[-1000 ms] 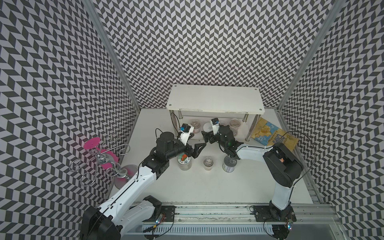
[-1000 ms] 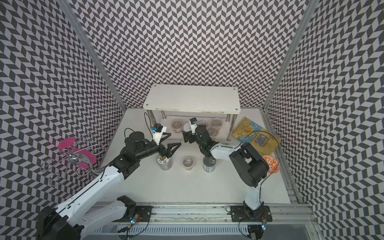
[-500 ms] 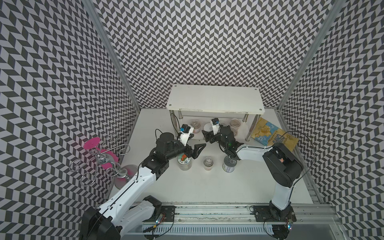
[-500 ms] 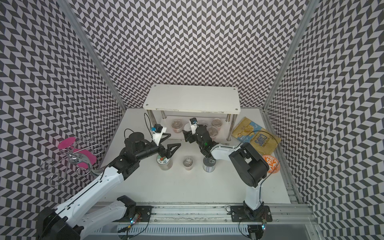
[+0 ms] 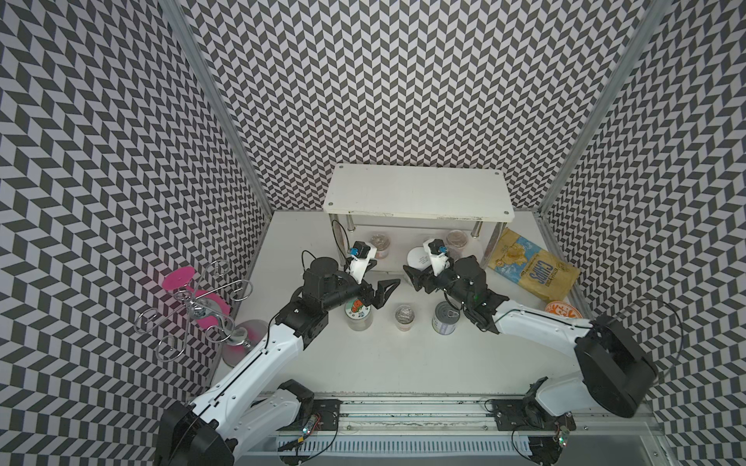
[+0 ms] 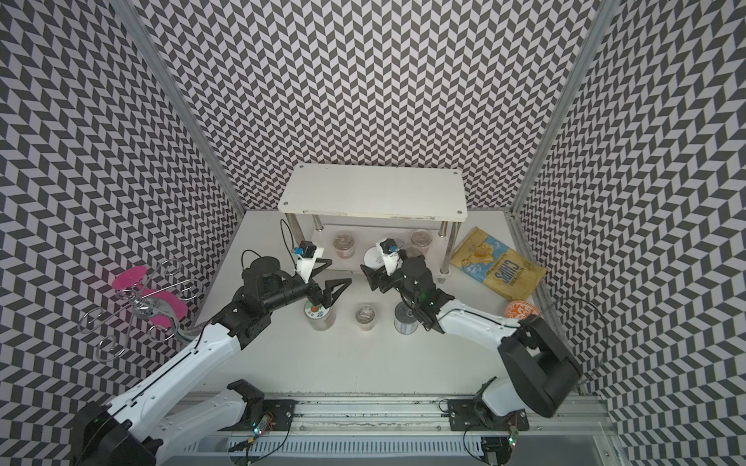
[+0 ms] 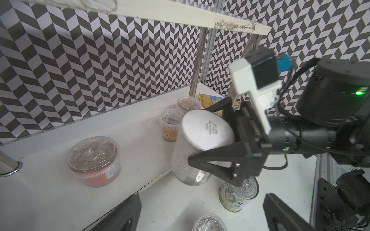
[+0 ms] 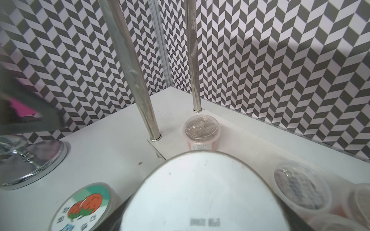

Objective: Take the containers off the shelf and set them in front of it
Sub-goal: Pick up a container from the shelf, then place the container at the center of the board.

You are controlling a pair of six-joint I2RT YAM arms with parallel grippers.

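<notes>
The white shelf (image 5: 418, 189) stands at the back. At the front edge of its lower board my right gripper (image 5: 413, 271) is shut on a clear jar with a white lid (image 7: 207, 130), which leans. Film-topped cups (image 5: 379, 244) (image 5: 456, 240) remain on that board. In front of the shelf stand a jar with a tomato lid (image 5: 357, 312), a film-topped cup (image 5: 405, 316) and a tin can (image 5: 444, 318). My left gripper (image 5: 383, 274) hangs open above the tomato-lid jar, holding nothing.
A yellow-blue chips bag (image 5: 529, 270) lies right of the shelf, with an orange-patterned bowl (image 5: 563, 310) in front of it. A chrome wire stand with pink discs (image 5: 198, 306) fills the left side. Chrome shelf legs (image 8: 140, 80) flank the lower board.
My right gripper's jaws have closed in a little onto the white-lidded jar. The left arm has hardly moved and stays open.
</notes>
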